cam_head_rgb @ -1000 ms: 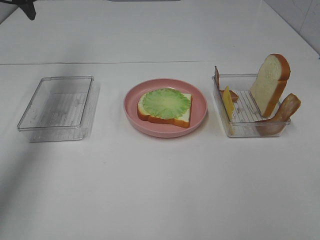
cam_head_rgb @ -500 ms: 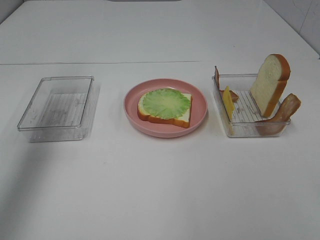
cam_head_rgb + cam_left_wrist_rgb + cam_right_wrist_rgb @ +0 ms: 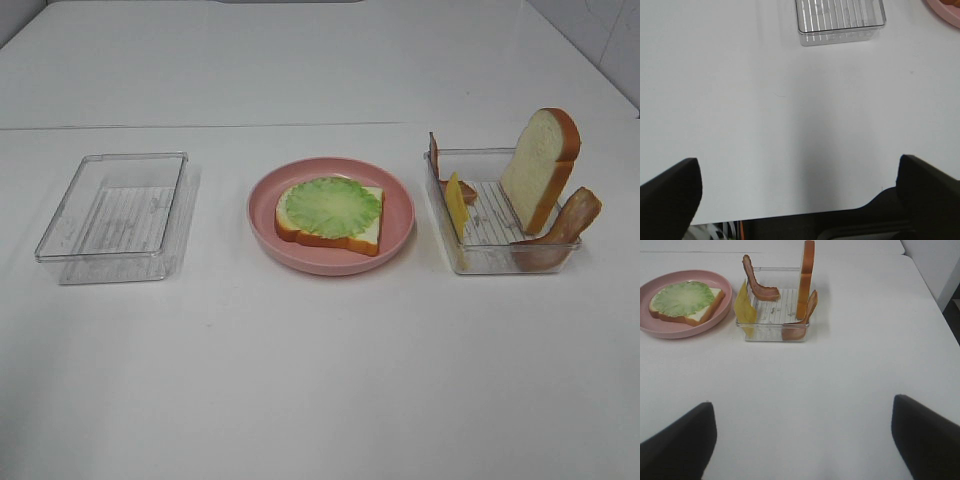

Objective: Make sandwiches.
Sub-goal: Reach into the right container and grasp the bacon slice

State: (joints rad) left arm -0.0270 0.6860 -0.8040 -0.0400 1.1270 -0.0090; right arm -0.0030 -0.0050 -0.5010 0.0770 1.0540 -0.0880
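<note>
A bread slice [image 3: 368, 233] lies on the pink plate [image 3: 330, 266] with a green lettuce leaf [image 3: 330, 207] on top; it also shows in the right wrist view [image 3: 707, 310]. In the right clear tray [image 3: 500, 263] a second bread slice [image 3: 538, 165] stands upright, with a yellow cheese slice [image 3: 456, 205] and bacon strips [image 3: 570, 220] leaning on the walls. Neither gripper shows in the high view. My left gripper [image 3: 800, 200] is open and empty over bare table. My right gripper [image 3: 802, 445] is open and empty, well short of the tray [image 3: 772, 330].
An empty clear tray [image 3: 115, 215] stands at the left and shows in the left wrist view [image 3: 840, 22]. The table's near edge [image 3: 790, 216] lies under the left gripper. White table surrounds the plate and trays.
A dark arm part at the far top left of the high view has left the frame. The plate, trays and food have not moved.
</note>
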